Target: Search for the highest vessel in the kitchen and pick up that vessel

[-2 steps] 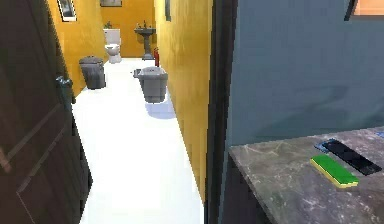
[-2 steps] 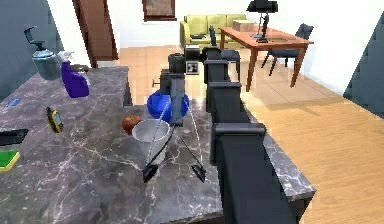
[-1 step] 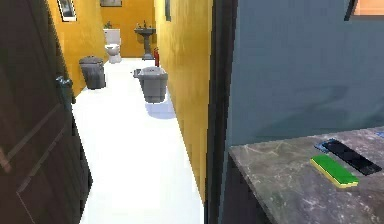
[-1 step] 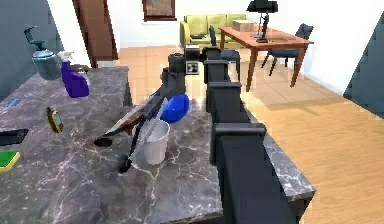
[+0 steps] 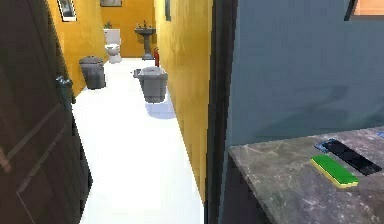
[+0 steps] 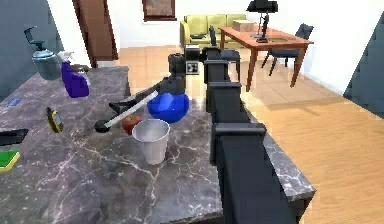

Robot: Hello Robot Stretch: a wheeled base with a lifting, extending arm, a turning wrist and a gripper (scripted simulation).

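On the grey marble counter (image 6: 90, 185) stand a white cup (image 6: 151, 140), a round blue bowl-like vessel (image 6: 172, 106), a purple bottle (image 6: 75, 80) and a taller grey-blue pump bottle (image 6: 45, 60). My arm (image 6: 230, 140) rises as a dark bar over the counter's right side. The gripper (image 6: 100, 128) reaches left from the blue vessel, and its thin fingers (image 6: 128, 108) lie low over the marble. A small red thing (image 6: 131, 123) sits right by the fingers, between the cup and the blue vessel. The gripper holds nothing.
A green sponge (image 5: 335, 170) and a black flat device (image 5: 348, 155) lie on the counter's end. Past it, a white-floored corridor with yellow walls holds two grey bins (image 5: 153, 84) and a toilet (image 5: 113, 45). Wooden table (image 6: 265, 45) with chairs stands beyond the counter.
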